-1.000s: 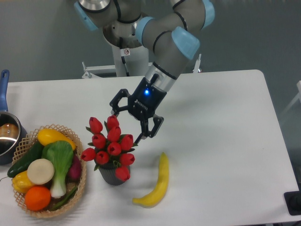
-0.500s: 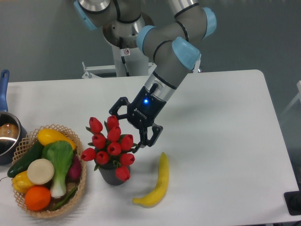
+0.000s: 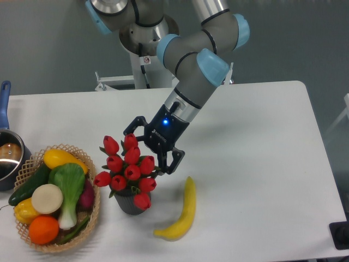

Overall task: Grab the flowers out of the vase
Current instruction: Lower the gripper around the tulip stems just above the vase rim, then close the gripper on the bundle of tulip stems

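Observation:
The flowers (image 3: 126, 168), a bunch of red tulip buds with green leaves, stand in the small dark grey vase (image 3: 130, 203) on the white table, left of centre. My gripper (image 3: 147, 149) is open, its two black fingers spread on either side of the bunch's upper right buds. One fingertip (image 3: 128, 129) is by the top bud, the other (image 3: 165, 167) is by the right-hand buds. I cannot tell whether the fingers touch the buds. The stems are hidden by the buds.
A yellow banana (image 3: 180, 212) lies on the table right of the vase. A wicker basket (image 3: 93, 215) with vegetables and fruit stands at the left. A steel pot with a blue handle (image 3: 5, 143) is at the left edge.
My gripper has moved down and left, closer over the flowers, staying open. The flowers, vase and banana have not moved.

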